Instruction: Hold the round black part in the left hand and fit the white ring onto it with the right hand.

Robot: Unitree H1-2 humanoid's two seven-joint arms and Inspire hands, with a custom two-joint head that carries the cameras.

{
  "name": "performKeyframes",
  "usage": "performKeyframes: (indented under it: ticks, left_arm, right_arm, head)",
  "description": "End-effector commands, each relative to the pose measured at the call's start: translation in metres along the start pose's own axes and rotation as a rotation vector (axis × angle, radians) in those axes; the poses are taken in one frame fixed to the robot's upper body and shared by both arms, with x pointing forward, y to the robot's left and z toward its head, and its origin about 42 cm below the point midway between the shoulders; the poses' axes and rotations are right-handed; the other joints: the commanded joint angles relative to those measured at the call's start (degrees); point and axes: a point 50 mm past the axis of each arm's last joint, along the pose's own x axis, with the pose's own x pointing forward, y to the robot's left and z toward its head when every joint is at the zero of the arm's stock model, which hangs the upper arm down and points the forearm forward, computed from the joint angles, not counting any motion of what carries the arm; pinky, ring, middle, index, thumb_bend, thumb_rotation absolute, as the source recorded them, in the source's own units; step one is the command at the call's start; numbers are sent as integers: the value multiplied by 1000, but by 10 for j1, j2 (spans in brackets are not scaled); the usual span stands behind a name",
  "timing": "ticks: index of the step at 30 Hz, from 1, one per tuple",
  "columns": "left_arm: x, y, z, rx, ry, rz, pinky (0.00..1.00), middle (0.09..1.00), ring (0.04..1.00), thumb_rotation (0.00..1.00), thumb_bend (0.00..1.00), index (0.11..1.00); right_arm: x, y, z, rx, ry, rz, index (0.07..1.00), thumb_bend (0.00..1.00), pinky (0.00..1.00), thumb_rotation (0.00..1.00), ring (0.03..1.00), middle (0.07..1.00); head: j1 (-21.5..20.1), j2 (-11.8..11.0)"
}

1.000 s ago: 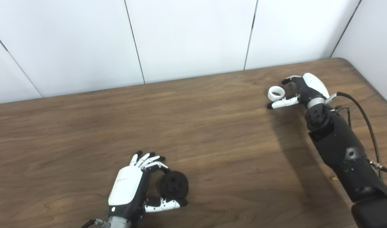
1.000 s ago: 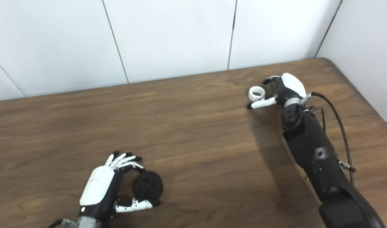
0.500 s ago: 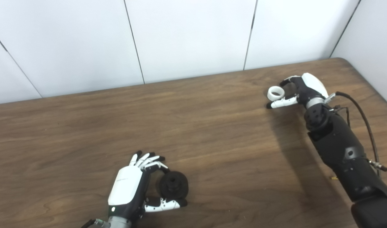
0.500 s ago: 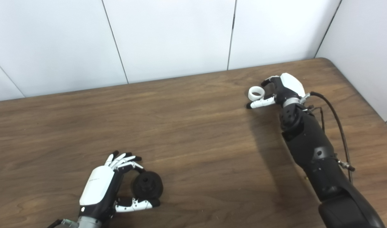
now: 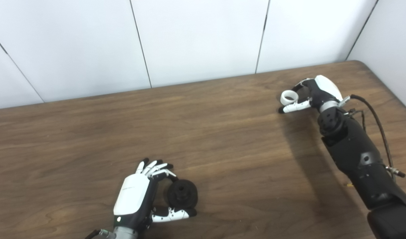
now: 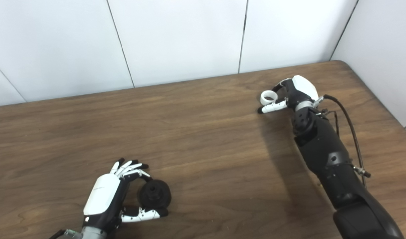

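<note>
Left hand (image 5: pixel 133 199) low at the near table (image 5: pixel 222 159) edge, fingers (image 5: pixel 154 167) and thumb curled loosely around the round black part (image 5: pixel 182 196), which sits on the wood. Right hand (image 5: pixel 317 94) reaches far right, fingers narrowly parted around the white ring (image 5: pixel 289 97); whether it is actually gripped, can't tell.

Black part (image 5: pixel 182 198) near left on table (image 5: pixel 222 159); ring (image 5: pixel 288 97) far right, perhaps touching fingers (image 5: pixel 297 89).

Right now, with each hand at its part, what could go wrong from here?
The right hand has only fingertips around the small white ring, so it may slip or skid across the table. The left hand cups the round black part loosely, which could roll. The parts lie far apart, so alignment may drift.
</note>
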Motion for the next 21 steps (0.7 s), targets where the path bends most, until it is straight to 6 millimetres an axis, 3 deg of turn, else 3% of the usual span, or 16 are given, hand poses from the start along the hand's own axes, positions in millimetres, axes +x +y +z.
performKeyframes:
  ticks: [1,5,21]
  left_arm:
    - [-5,-2,-1,18,0,-29,1000,800,896,48,522,485]
    - [-5,-1,-1,28,-2,-30,1000,801,896,49,522,485]
    - [-4,0,1,24,-8,-23,1000,799,897,49,522,485]
  right_arm:
    - [8,-23,9,-6,-24,-62,537,616,1000,195,976,905]
    - [7,-22,6,1,-21,-59,493,527,1000,157,978,900]
    - [1,-21,-1,-28,-66,-56,486,521,1000,135,968,840]
  head:
    - [0,0]
    - [0,2]
    - [0,8]
